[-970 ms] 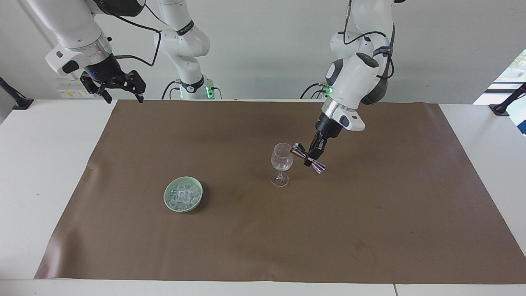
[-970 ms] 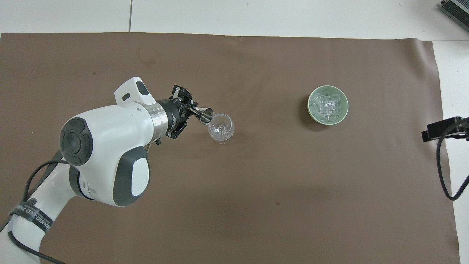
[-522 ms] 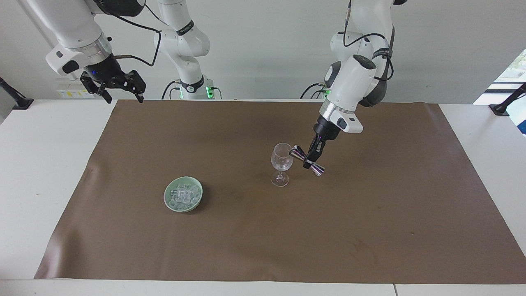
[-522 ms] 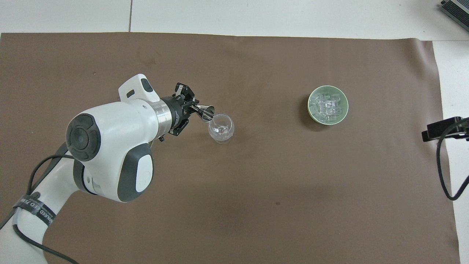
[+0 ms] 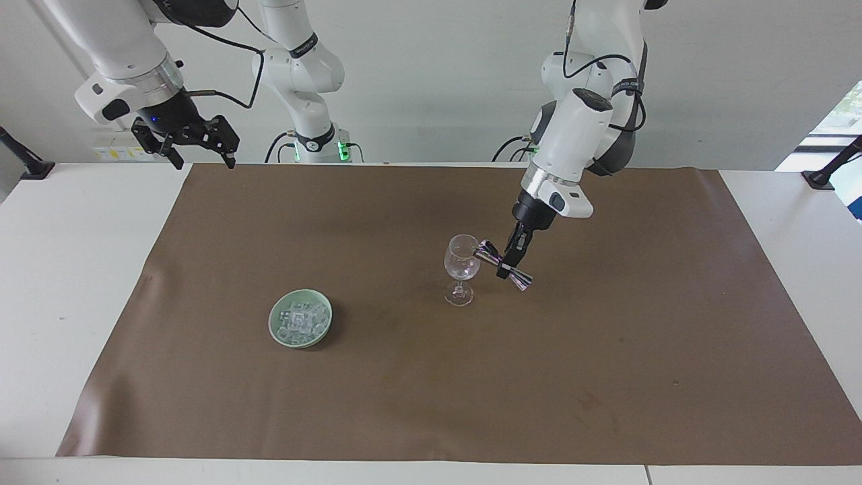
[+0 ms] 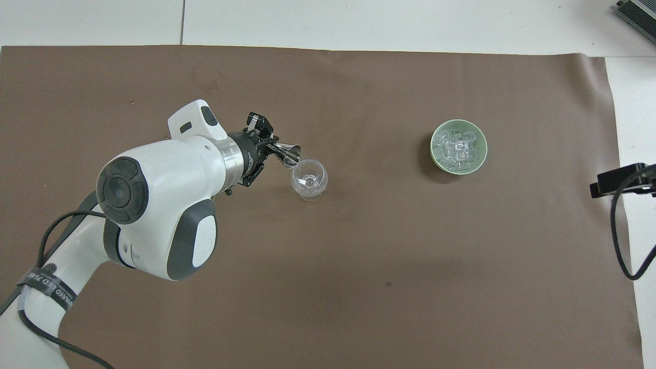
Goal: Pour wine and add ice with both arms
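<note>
The left gripper (image 5: 510, 261) is clamped on the waist of a metal measuring cup (image 5: 503, 264), tilted so 1 end sits at the rim of a clear wine glass (image 5: 461, 268) standing on the brown mat (image 5: 606, 377). A pale green dish (image 5: 300, 318) heaped with ice (image 5: 300, 319) sits on the mat toward the right arm's end, well apart from the glass. The right gripper (image 5: 196, 147) waits with fingers spread – holding nothing – over the mat's side edge nearest the dish.
</note>
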Robot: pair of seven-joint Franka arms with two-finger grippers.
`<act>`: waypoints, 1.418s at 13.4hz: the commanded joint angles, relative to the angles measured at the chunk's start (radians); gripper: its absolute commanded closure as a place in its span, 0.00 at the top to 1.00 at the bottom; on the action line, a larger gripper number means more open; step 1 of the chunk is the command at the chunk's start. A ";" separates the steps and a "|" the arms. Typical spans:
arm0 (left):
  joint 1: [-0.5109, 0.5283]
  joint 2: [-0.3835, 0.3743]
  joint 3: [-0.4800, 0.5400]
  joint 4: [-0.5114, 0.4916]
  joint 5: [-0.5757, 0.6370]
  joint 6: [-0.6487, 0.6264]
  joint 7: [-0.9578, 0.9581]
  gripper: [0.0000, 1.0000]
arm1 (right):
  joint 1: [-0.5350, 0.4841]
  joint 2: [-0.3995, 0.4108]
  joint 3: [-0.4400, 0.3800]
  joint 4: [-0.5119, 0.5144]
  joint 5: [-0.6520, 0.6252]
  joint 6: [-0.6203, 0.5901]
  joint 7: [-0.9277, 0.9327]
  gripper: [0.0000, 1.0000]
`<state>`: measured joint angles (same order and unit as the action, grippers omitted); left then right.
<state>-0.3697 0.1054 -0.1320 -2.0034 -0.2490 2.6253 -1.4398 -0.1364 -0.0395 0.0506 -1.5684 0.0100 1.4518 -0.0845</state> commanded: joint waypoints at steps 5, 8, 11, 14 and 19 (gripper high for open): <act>-0.017 0.010 0.012 0.015 0.046 0.007 -0.039 0.00 | -0.006 -0.011 0.003 -0.004 0.004 -0.007 -0.012 1.00; -0.018 0.010 0.012 0.015 0.048 0.005 -0.042 0.00 | -0.006 -0.011 0.003 -0.004 0.004 -0.005 -0.012 1.00; -0.018 0.010 0.012 0.017 0.074 0.004 -0.051 0.00 | -0.005 -0.011 0.003 -0.004 0.004 -0.007 -0.012 1.00; -0.018 0.010 0.012 0.017 0.089 0.004 -0.062 0.00 | -0.006 -0.011 0.003 -0.004 0.004 -0.007 -0.012 1.00; -0.020 0.008 0.012 0.017 0.089 0.002 -0.065 0.00 | -0.006 -0.011 0.003 -0.004 0.004 -0.007 -0.012 1.00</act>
<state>-0.3719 0.1064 -0.1320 -2.0029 -0.1868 2.6253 -1.4717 -0.1364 -0.0395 0.0506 -1.5684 0.0100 1.4518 -0.0845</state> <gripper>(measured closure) 0.789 0.000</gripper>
